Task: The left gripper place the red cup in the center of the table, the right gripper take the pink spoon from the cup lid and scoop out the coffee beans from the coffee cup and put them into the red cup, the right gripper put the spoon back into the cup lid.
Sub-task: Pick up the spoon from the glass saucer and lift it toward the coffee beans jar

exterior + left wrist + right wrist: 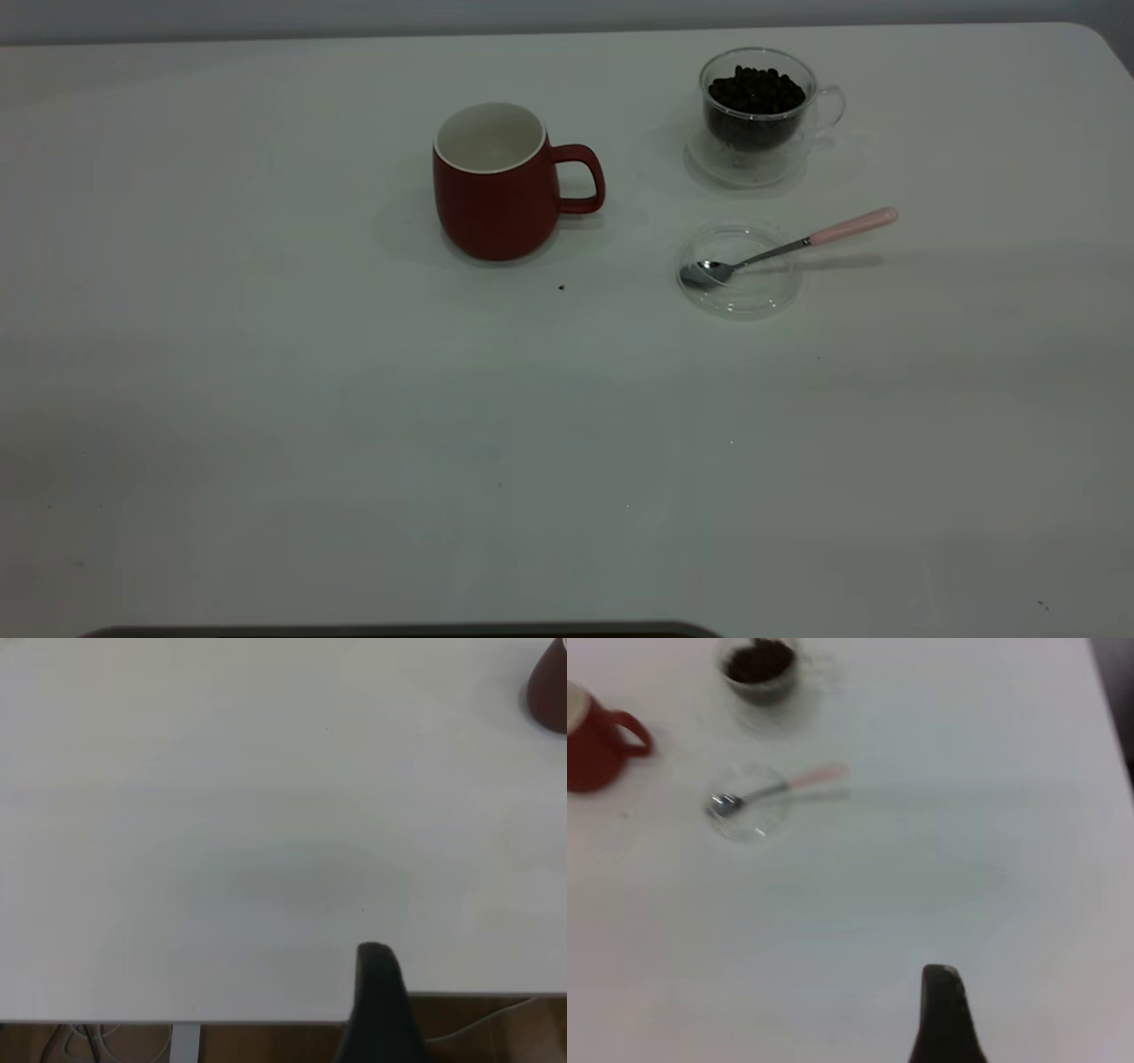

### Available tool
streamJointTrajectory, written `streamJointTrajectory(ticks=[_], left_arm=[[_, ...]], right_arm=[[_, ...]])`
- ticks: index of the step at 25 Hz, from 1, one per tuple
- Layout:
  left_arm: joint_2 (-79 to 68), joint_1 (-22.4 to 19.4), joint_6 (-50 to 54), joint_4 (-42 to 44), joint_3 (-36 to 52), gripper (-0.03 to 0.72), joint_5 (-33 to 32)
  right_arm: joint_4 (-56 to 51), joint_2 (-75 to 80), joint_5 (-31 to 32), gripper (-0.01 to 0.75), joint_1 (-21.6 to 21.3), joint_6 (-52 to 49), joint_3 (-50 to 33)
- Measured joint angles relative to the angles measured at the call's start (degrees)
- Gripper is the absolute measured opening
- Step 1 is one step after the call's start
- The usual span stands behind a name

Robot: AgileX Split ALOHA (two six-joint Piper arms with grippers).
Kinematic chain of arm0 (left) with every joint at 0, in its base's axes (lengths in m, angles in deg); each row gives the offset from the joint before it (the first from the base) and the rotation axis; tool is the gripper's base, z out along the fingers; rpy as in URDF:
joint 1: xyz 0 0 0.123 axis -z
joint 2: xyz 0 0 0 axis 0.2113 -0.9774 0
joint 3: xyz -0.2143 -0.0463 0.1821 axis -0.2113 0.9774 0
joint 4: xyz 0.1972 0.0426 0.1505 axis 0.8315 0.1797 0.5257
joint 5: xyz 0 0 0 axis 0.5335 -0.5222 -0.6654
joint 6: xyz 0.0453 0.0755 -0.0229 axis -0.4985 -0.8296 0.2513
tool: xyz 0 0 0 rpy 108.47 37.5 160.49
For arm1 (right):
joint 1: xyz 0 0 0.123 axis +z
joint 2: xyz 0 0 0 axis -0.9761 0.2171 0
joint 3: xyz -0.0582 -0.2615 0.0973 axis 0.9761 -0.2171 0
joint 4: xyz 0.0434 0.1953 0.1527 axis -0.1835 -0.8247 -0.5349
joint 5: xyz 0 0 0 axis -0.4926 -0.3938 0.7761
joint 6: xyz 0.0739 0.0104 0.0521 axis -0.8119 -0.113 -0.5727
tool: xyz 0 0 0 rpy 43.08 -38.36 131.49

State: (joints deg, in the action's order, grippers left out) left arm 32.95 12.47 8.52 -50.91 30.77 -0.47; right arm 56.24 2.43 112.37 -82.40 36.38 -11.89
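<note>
- While both arms sit back at the desk (266, 443) edge, you see one finger each of the left gripper (376, 992) and right gripper (943, 1010); their opening cannot be told, and neither holds anything.
- Nearest you, the pink spoon (797, 244) rests bowl-down in the cup lid (740, 297), handle overhanging; a careless pinch could flip it.
- Farther back stand the red cup (496, 195) and the coffee cup (757, 115) heaped with coffee beans (756, 90), likely to spill.

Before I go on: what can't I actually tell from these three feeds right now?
- Left gripper: the left wrist view shows one dark finger at the frame edge; whether it is open, and how wide, can't be seen.
- Right gripper: same in the right wrist view.
- Both arms: outside the exterior view.
- Red cup: its bottom is hidden by its own wall, so any beans inside are unseen.
- Coffee cup: bean depth unclear through the glass.
</note>
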Motion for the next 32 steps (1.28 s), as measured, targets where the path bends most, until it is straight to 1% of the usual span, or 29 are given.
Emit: streamJointTrajectory(ticks=[3,6,8,10,14,17,19,21,23,29,32], left_arm=[[0.00,0.00,0.00,0.00,0.00,0.587,0.00],[0.00,0.00,0.00,0.00,0.00,0.587,0.00],[0.00,0.00,0.00,0.00,0.00,0.587,0.00],[0.00,0.00,0.00,0.00,0.00,0.587,0.00],[0.00,0.00,0.00,-0.06,0.00,0.587,0.00],[0.00,0.00,0.00,-0.06,0.00,0.587,0.00],[0.00,0.00,0.00,-0.06,0.00,0.587,0.00],[0.00,0.00,0.00,-0.06,0.00,0.587,0.00],[0.00,0.00,0.00,-0.06,0.00,0.587,0.00],[0.00,0.00,0.00,-0.06,0.00,0.587,0.00],[0.00,0.00,0.00,-0.06,0.00,0.587,0.00]], right_arm=[[-6.40,9.37,-10.01,0.568,0.00,7.39,0.06],[-15.40,21.20,-18.09,0.567,0.00,16.69,0.59],[-22.41,28.89,-21.71,0.567,0.00,23.99,1.57],[-29.43,37.18,-23.69,0.567,0.00,32.36,2.93],[-41.42,50.93,-25.41,0.565,0.00,43.41,5.80],[-46.14,58.67,-26.26,0.564,0.00,48.49,8.04],[-47.57,64.10,-26.97,0.564,0.00,49.84,10.09],[-49.57,71.32,-28.61,0.564,0.00,50.10,13.34],[-50.83,77.04,-28.80,0.564,0.00,50.10,16.74],[-51.77,93.72,-26.19,0.564,-0.37,50.10,24.11],[-52.30,100.00,-22.22,0.564,-1.70,50.69,26.85]])
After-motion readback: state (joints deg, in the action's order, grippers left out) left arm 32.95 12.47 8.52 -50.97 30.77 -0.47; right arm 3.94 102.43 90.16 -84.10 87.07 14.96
